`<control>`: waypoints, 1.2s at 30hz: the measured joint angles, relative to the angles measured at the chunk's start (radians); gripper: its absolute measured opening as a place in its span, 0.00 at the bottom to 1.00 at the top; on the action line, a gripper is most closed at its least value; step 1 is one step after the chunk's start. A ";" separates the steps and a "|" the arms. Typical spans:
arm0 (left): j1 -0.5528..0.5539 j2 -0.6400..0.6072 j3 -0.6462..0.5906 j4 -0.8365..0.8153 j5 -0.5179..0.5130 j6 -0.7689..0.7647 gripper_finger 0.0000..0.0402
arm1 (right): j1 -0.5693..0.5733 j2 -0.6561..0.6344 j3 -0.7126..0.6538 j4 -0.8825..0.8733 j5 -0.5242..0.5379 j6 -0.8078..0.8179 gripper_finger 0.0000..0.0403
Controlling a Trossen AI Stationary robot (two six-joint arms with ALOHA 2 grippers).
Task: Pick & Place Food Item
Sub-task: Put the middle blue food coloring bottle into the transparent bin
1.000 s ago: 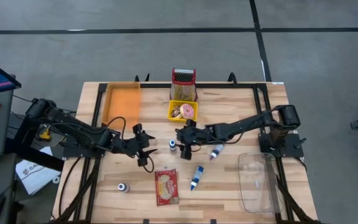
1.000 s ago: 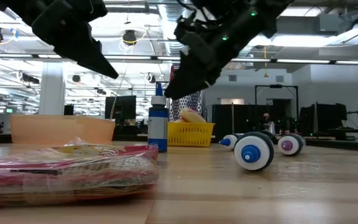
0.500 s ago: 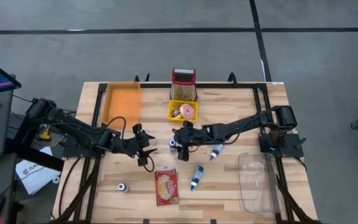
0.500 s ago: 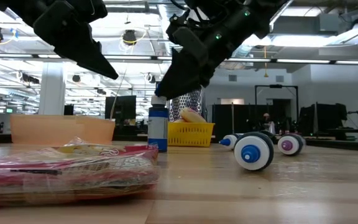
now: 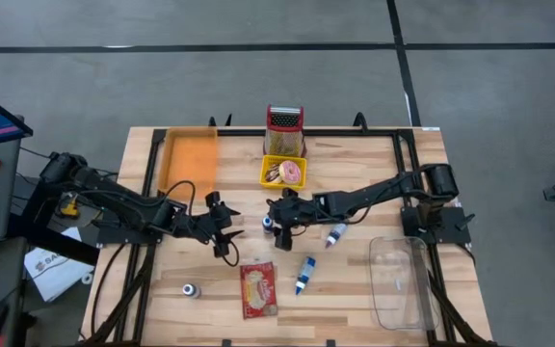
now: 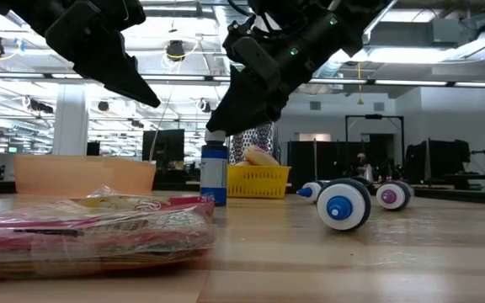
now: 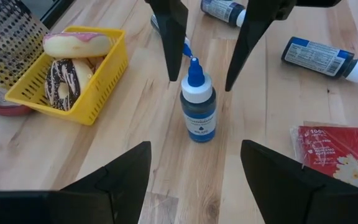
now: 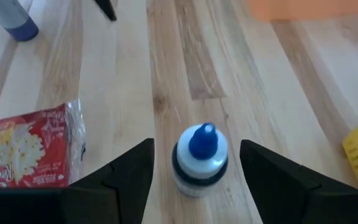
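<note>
Since a second ago the right gripper [image 5: 274, 218] has slid a little leftward over the table, so its spread fingers now flank the upright blue bottle [image 5: 268, 224]; the left arm has not moved.

That bottle stands near the middle of the wooden table [image 5: 374, 173], its pointed blue cap [image 8: 202, 141] between the right gripper's fingertips [image 7: 178, 65] with a gap on each side, not gripped. Just behind it sits the yellow basket [image 5: 283, 172] holding two doughnuts [image 7: 76, 45], one pink-iced and one chocolate, and behind that a metal grater [image 5: 284, 129]. A popcorn bag [image 5: 258, 288] lies flat toward the front edge. Three more bottles lie on their sides to the right of the standing one [image 5: 336, 234] [image 5: 303, 275], and a small one stands at the front left [image 5: 190, 289]. An orange tray [image 5: 189, 159] sits at the back left, a clear tub [image 5: 399, 280] at the front right.

The left gripper [image 5: 227, 229] hangs above the table just left of the bottle, fingers apart and holding nothing.
</note>
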 joint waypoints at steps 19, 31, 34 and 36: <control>0.000 0.000 0.000 0.004 0.000 0.000 0.60 | -0.006 0.006 0.000 0.013 -0.022 0.012 0.47; 0.000 0.000 0.000 0.004 0.000 0.000 0.60 | -0.007 0.024 -0.001 0.007 -0.026 0.021 0.34; 0.000 0.000 0.000 0.005 0.000 0.000 0.61 | -0.010 0.045 0.006 0.030 -0.048 0.026 0.29; 0.000 0.000 0.000 0.006 0.000 0.000 0.60 | -0.013 0.053 0.014 0.022 -0.052 0.026 0.27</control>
